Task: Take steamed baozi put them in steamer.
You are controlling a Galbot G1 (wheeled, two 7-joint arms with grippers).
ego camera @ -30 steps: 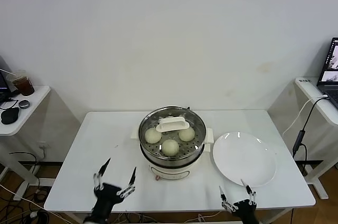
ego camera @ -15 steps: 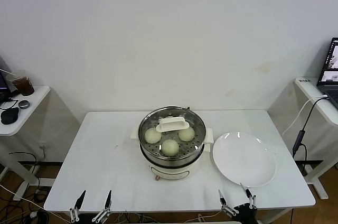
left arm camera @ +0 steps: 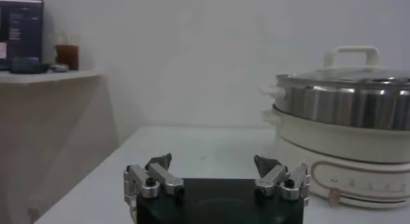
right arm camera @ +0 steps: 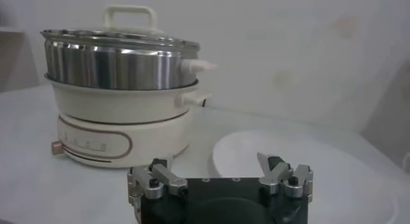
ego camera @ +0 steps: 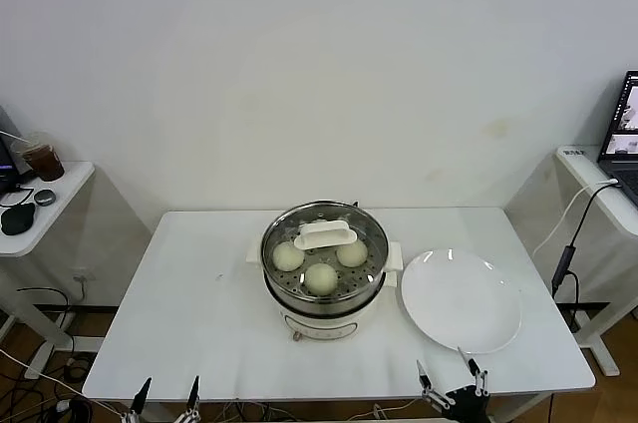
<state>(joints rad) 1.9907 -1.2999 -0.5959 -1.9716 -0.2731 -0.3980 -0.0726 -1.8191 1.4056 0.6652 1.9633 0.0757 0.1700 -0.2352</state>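
1. Steamed baozi (ego camera: 321, 277): I count three visible, cream-white and round, sitting on the perforated tray inside the steamer (ego camera: 324, 315). A fourth I cannot make out; the white lid handle (ego camera: 325, 234) may hide it.
2. Left gripper (ego camera: 162, 404): at the near table edge, low in the head view, only its fingertips showing. Fingers spread wide, nothing between them. In the left wrist view the same gripper (left arm camera: 214, 171) is empty, and the steamer (left arm camera: 339, 148) stands ahead of it and off toward my right side, well apart.
3. Steamer: mid-table (ego camera: 199, 273), forward of both grippers and between them. A glass lid (ego camera: 324, 248) with the white handle sits on top; the baozi show through it. Steel wall above, white base below.
4. Plate (ego camera: 461, 299): white, flat, bare, just beside the steamer on its right. It lies directly ahead of the right gripper, near it.
5. Right gripper (ego camera: 451, 384): at the near table edge, just short of the plate rim. Fingers wide apart, holding nothing. The right wrist view confirms it (right arm camera: 220, 174): open fingers, the plate (right arm camera: 256, 156) close in front, the steamer (right arm camera: 122, 110) beyond and toward my left side.
6. Neither gripper touches the steamer, lid, plate or any baozi.
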